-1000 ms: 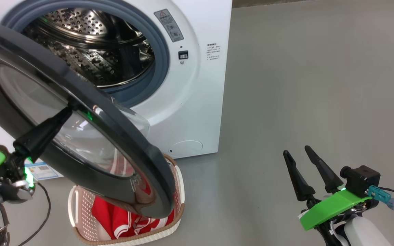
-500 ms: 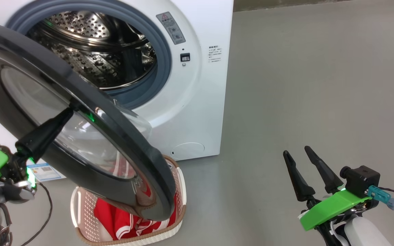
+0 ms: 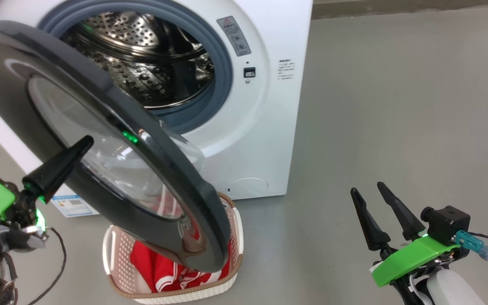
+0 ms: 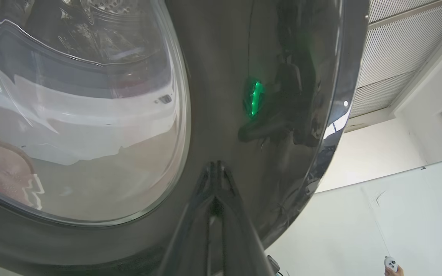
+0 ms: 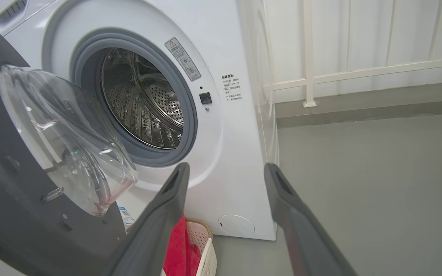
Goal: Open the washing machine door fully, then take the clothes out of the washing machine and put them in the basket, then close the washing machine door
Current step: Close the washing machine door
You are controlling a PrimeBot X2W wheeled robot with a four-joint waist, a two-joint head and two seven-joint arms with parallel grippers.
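Observation:
The washing machine [image 3: 265, 127] stands with its steel drum [image 3: 151, 63] showing nothing inside. The washing machine door [image 3: 163, 169] hangs half swung, glossy black face toward me. My left gripper [image 3: 86, 142] is shut, its tip just off that black rim [image 4: 221, 76] beside the glass window, not touching its own reflection [image 4: 216, 165]. Under the door's lower edge, red-and-white clothes [image 3: 159, 264] lie in the cream basket [image 3: 121, 254]. Over the floor at the lower right hovers my right gripper [image 3: 367, 188], open and holding nothing. Its wrist view looks at the door's grey inner side [image 5: 10, 199], the drum [image 5: 144, 107] and the basket [image 5: 205, 249].
Bare grey floor [image 3: 396, 106] spreads to the right of the machine. A blue label sticker [image 3: 72, 205] sits low on the machine's front. A white railing [image 5: 309, 57] lines the wall behind. A person's hand with a small white remote [image 4: 391, 266] shows far off.
The head camera has shifted, so machine, door and basket sit further right in the picture. My left fingertip now lies a little further in from the door's edge. The right arm is unchanged.

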